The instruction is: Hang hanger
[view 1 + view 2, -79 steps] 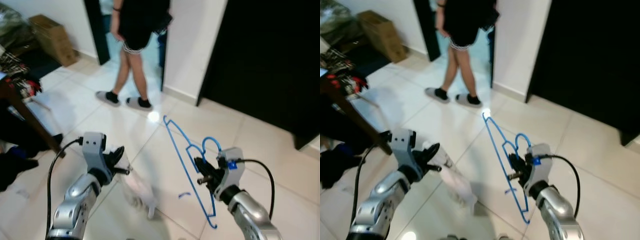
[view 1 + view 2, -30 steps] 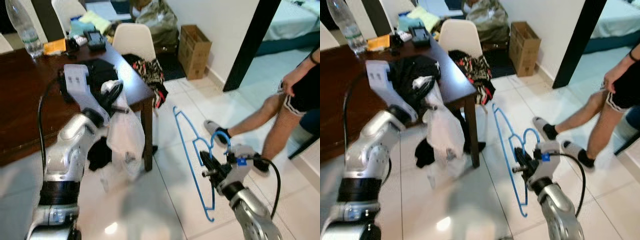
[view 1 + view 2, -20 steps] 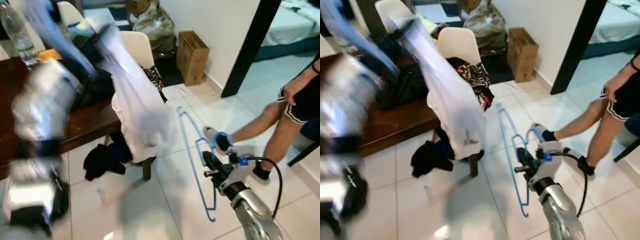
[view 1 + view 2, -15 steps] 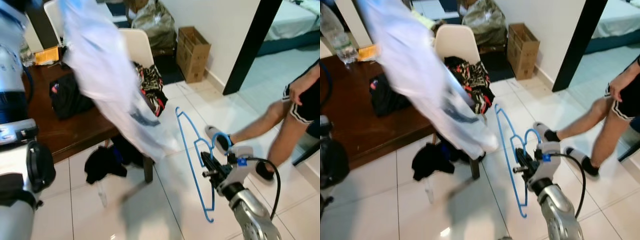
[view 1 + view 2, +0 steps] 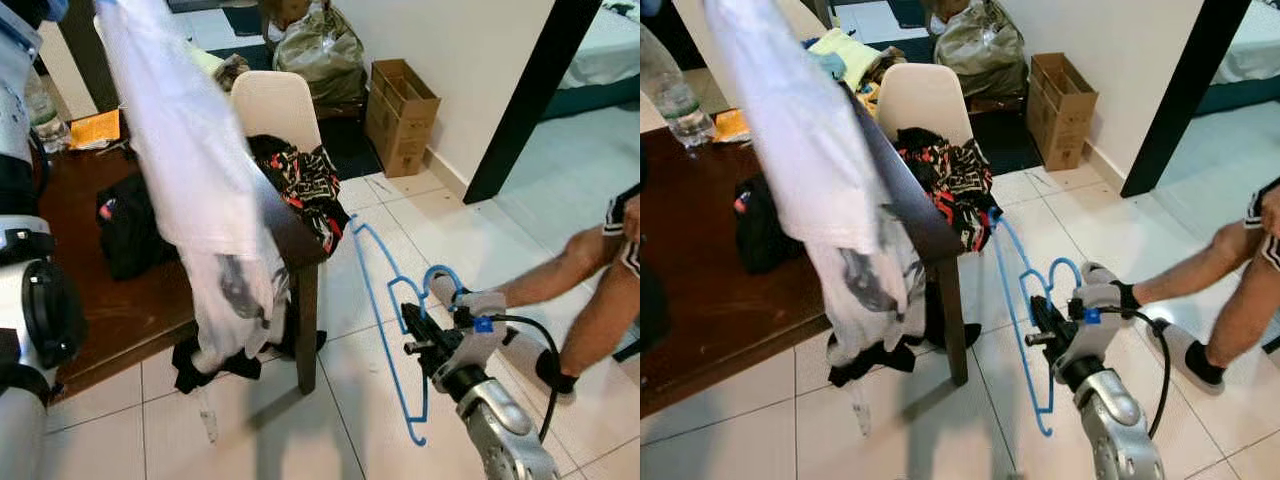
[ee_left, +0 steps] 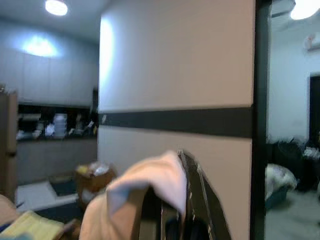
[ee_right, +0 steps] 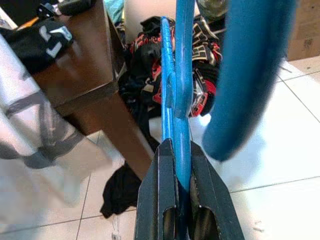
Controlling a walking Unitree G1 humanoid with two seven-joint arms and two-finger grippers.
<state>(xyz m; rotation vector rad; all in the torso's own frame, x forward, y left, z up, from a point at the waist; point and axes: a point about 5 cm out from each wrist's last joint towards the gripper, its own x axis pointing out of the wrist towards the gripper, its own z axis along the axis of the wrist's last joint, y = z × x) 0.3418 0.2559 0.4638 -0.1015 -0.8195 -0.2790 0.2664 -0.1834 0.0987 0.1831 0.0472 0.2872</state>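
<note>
Left eye view: the dark wooden table fills my 9 o'clock side. A white garment hangs over it from my left claw, whose fingers are clenched on the cloth, raised at 11 o'clock. A person's leg stretches in at 3 o'clock. My right claw at 5 o'clock grips the blue hanger upright above the floor tiles.

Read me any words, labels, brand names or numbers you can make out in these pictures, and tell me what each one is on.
None can be read.
Brown cardboard box by the wall: no print visible.
Clear plastic bottle on the dark wooden table: label too blurred.
White shirt held up by the left gripper: dark graphic, no legible letters.
Blue wire hanger in the right gripper: no marking.
</note>
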